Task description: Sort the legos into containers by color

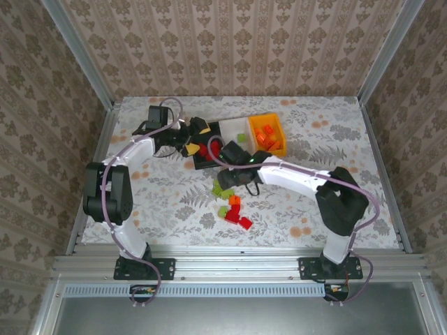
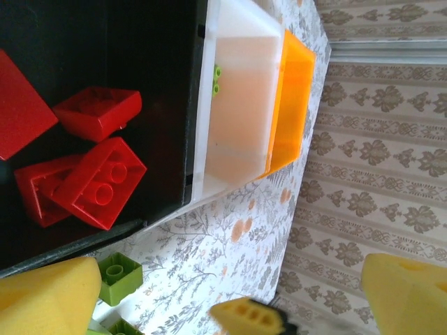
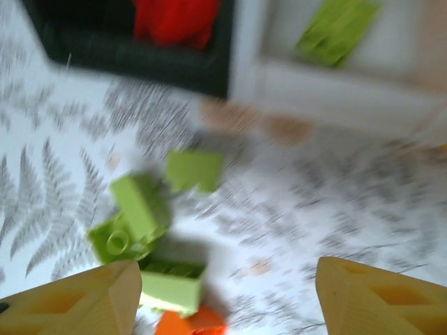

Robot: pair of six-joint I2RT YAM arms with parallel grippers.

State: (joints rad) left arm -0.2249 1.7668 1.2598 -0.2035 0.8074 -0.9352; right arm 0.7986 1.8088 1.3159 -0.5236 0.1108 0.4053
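The containers stand in a row: a black bin [image 1: 207,162], a white bin [image 1: 235,128] and an orange bin [image 1: 274,123]. Red legos [image 2: 101,181] lie in the black bin, one lime lego [image 2: 217,78] in the white bin, and orange legos [image 1: 265,137] in the orange one. My left gripper [image 1: 197,139] hangs open over the black bin, nothing between its yellow fingers [image 2: 45,300]. My right gripper [image 1: 227,174] is open and empty above loose lime legos [image 3: 140,202] on the table; this view is blurred. An orange lego [image 3: 192,322] lies by its left finger.
More loose bricks lie on the patterned table in front of the bins: lime [image 1: 223,211], orange [image 1: 235,200] and red [image 1: 239,220]. Wallpapered walls close in the back and both sides. The table's far right is free of bricks.
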